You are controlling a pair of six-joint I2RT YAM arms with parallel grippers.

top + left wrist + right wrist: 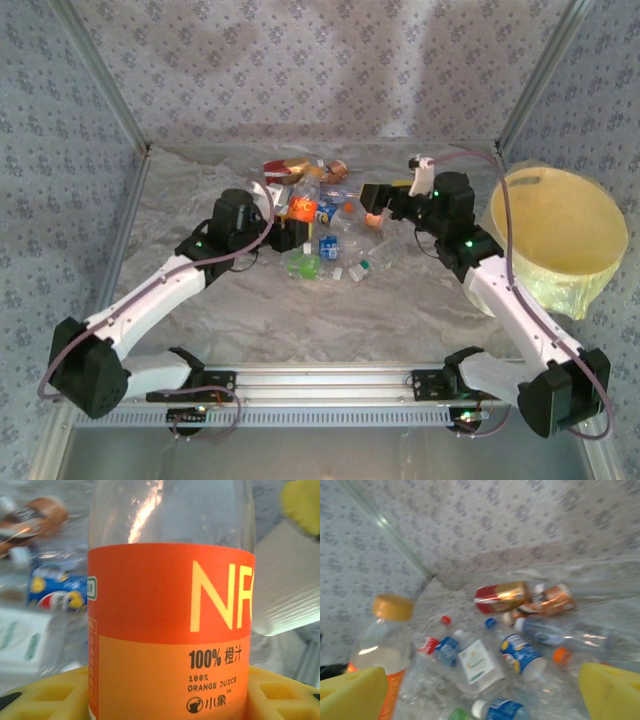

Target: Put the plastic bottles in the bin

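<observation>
Centrally: smooth clear cylindrical bottle (170, 510), glossy orange label (150, 605).

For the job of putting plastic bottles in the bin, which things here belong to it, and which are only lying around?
Belong to the job:
- orange juice bottle, gripped by the left gripper
- pile of loose bottles
- blue-label bottle
- bin

Only around:
- crinkled table cover
- patterned wall
- metal frame rail

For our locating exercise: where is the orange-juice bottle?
Top view: the orange-juice bottle stands upright between the left pincer's fingers, at the bottle pile's left edge.
</observation>
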